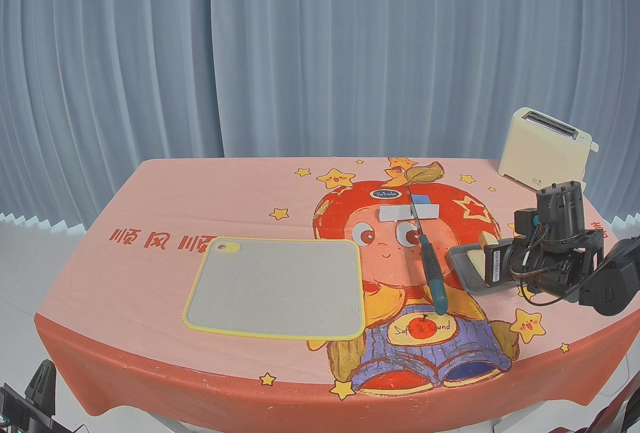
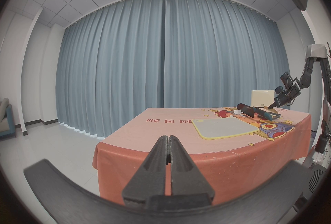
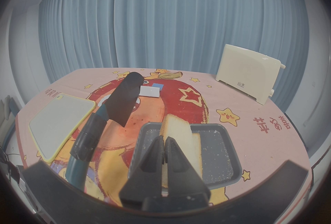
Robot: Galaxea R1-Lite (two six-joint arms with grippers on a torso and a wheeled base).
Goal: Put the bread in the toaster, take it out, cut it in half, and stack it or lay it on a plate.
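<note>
My right gripper [image 3: 164,141] is shut on nothing, just in front of a bread slice [image 3: 176,128], which stands tilted up out of a grey tray [image 3: 227,162]. A second slice [image 3: 197,152] lies flat in that tray. In the head view the right gripper [image 1: 493,252] is over the tray [image 1: 460,271] at the table's right. The cream toaster [image 1: 547,149] stands at the far right corner with its slot empty. My left gripper [image 2: 169,154] is shut on nothing, low and well off the table's left side.
A teal-handled knife [image 1: 430,261] rests mid-table, its black blade propped on a white holder [image 1: 409,212]. A grey cutting board with a yellow rim [image 1: 277,286] lies at the front left. Blue curtains hang behind the table.
</note>
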